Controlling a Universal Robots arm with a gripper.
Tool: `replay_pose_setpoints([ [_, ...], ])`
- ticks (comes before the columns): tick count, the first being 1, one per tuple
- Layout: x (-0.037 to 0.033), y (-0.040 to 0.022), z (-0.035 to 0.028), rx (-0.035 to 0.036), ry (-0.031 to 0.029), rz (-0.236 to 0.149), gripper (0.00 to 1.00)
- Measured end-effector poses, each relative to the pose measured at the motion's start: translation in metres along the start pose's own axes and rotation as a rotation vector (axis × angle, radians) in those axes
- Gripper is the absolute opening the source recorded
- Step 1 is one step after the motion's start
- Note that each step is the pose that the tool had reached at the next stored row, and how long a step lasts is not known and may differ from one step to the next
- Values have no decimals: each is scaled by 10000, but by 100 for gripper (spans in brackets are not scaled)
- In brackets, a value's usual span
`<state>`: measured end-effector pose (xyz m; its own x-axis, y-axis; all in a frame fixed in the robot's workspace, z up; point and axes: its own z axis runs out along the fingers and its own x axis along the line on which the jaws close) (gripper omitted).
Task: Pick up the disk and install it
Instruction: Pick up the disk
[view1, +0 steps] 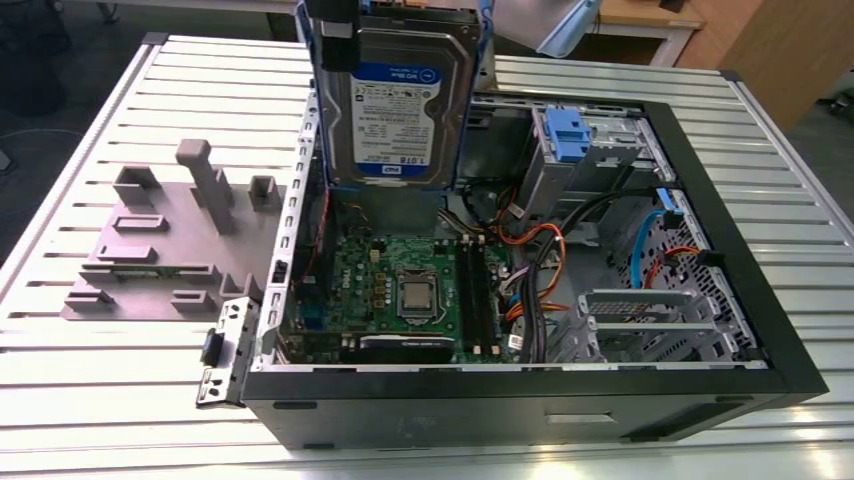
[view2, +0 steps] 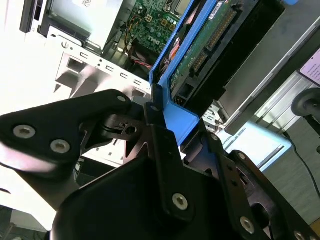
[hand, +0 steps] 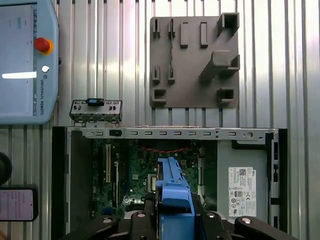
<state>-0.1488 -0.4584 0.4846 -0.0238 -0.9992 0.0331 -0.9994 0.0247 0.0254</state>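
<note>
Claw (view2: 167, 125) is clamped on the disk (view1: 398, 100) by the blue carrier frame at one short end; its black fingers (view2: 160, 150) pinch the plastic, not the metal body. That's my first worry: the frame looks able to flex, so I'd judge the drive could tip or slip out under a jolt. The disk hangs upright in the air over the open computer case (view1: 747, 300), label toward the exterior camera, lower edge just above the case's far side; it isn't seated in anything yet. Straight under it sits the motherboard (view1: 400, 285); a drop would likely land there. Toward the exterior view's right, loose cables (view1: 534, 250) run between the board and the drive bay (view1: 587, 150); they could snag a carrier corner or get pinched if the disk goes down askew, and a tilted entry could jam on the bay's metal edges. Further out, the grey fixture plate (view1: 147, 250) lies on the table (view1: 80, 400) beside the case, well apart from the disk — no hazard there.
</note>
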Motion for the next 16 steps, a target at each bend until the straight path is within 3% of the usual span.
replay_pose_setpoints([
  [11,105,-12,11,1,0,0,36],
  [16,131,-108,10,-9,1,0,36],
])
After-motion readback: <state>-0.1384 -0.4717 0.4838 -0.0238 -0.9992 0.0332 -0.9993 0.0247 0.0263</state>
